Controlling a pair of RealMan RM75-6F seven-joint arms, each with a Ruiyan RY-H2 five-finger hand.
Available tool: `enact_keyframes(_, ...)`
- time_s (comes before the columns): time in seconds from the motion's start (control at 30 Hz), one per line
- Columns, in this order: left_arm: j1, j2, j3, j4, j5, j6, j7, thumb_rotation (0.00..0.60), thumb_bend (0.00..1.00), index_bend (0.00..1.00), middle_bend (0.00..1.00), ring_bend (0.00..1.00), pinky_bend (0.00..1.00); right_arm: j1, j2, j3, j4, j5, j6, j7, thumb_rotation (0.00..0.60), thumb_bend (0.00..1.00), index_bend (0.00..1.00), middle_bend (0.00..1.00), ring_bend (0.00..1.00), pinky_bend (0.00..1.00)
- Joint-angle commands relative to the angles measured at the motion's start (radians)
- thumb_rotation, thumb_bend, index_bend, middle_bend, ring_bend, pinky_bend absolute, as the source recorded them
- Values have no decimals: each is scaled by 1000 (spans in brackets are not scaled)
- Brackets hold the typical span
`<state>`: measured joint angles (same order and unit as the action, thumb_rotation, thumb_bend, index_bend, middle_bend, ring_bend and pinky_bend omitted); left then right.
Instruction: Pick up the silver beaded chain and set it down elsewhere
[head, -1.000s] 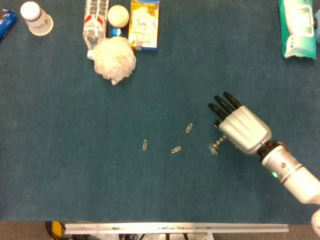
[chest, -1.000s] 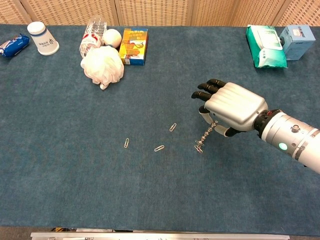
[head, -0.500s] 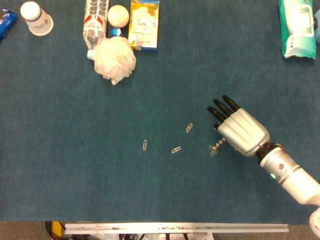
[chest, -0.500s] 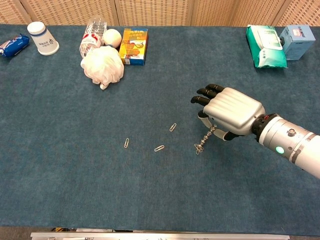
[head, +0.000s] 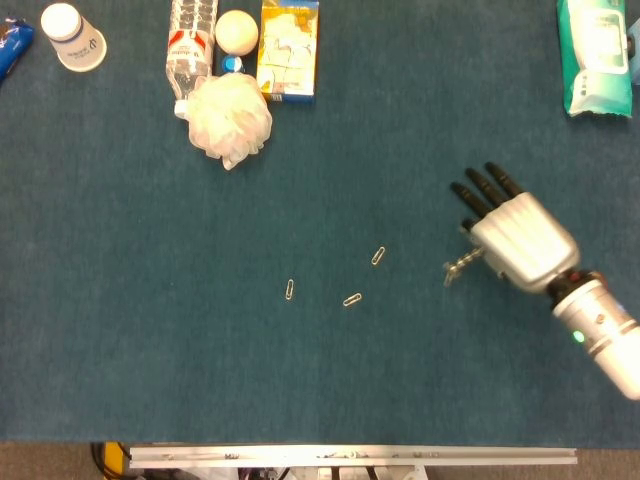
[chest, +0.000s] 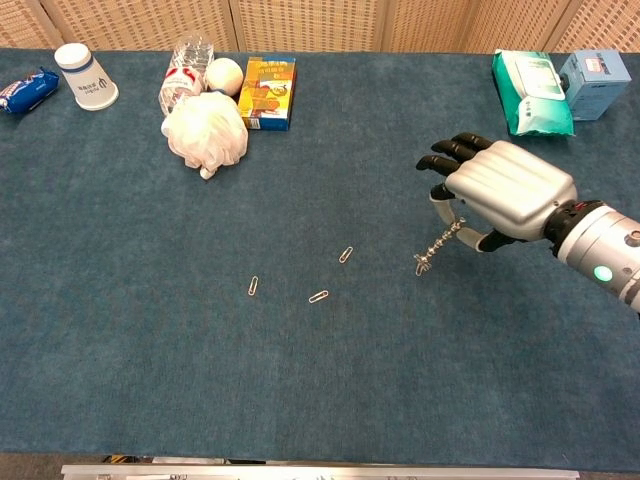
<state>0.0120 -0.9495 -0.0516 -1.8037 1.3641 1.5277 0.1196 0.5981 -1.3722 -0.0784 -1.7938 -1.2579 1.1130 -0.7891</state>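
The right hand (chest: 503, 192) pinches the silver beaded chain (chest: 438, 247), which dangles above the blue table (chest: 150, 330) right of the paper clips (chest: 318, 296), so the carry is underway; next comes lowering and releasing.

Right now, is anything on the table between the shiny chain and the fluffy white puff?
Yes. In the head view, one paper clip lies about between the silver beaded chain and the white puff; otherwise bare blue cloth.
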Motion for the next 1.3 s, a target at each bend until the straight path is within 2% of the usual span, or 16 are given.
enact_keyframes(0.03, -1, -2, 0, 1, -1, -2, 4, 600, 154, 391, 296, 150, 323, -18, 17, 9, 25, 9, 13, 32, 600, 361, 637, 140, 8, 78)
enact_keyframes(0.27, -4, -7, 2, 1, -1, -8, 15, 600, 153, 391, 297, 150, 323, -46, 27, 24, 88, 32, 13, 104, 600, 361, 637, 140, 8, 78)
enact_keyframes(0.63, -5, -8, 1, 3, -7, -10, 17, 600, 154, 391, 297, 150, 324, -78, -8, 39, 191, 50, -3, 180, 600, 355, 628, 140, 8, 79)
enact_keyframes(0.73, -4, -8, 0, 3, -9, -10, 16, 600, 154, 391, 297, 150, 324, -88, -8, 37, 200, 50, -3, 185, 600, 353, 523, 140, 8, 79)
enact_keyframes(0.83, -5, -9, 0, 3, -8, -11, 17, 600, 154, 391, 297, 150, 324, -98, -1, 33, 202, 41, 2, 190, 600, 324, 327, 140, 8, 79)
enact_keyframes(0.9, -6, -10, 1, 4, -8, -13, 20, 600, 154, 391, 297, 150, 324, -106, 7, 31, 200, 34, 9, 195, 600, 274, 163, 141, 8, 78)
enact_keyframes(0.97, -7, -11, 1, 5, -8, -15, 22, 600, 154, 391, 297, 150, 324, -116, 14, 30, 198, 22, 21, 206, 600, 232, 42, 141, 8, 78)
enact_keyframes(1.03, -9, -13, 2, 5, -8, -18, 25, 600, 154, 391, 297, 150, 324, -130, 22, 28, 197, 6, 40, 224, 600, 214, 0, 140, 8, 79)
enact_keyframes(1.2, -13, -17, 3, 7, -8, -25, 30, 600, 154, 391, 297, 150, 324, -178, 64, 22, 178, -46, 108, 297, 600, 208, 0, 140, 8, 79)
enact_keyframes(1.3, -16, -19, 3, 7, -7, -28, 34, 600, 153, 391, 297, 150, 325, -218, 109, 13, 147, -87, 169, 341, 600, 209, 69, 145, 8, 79)
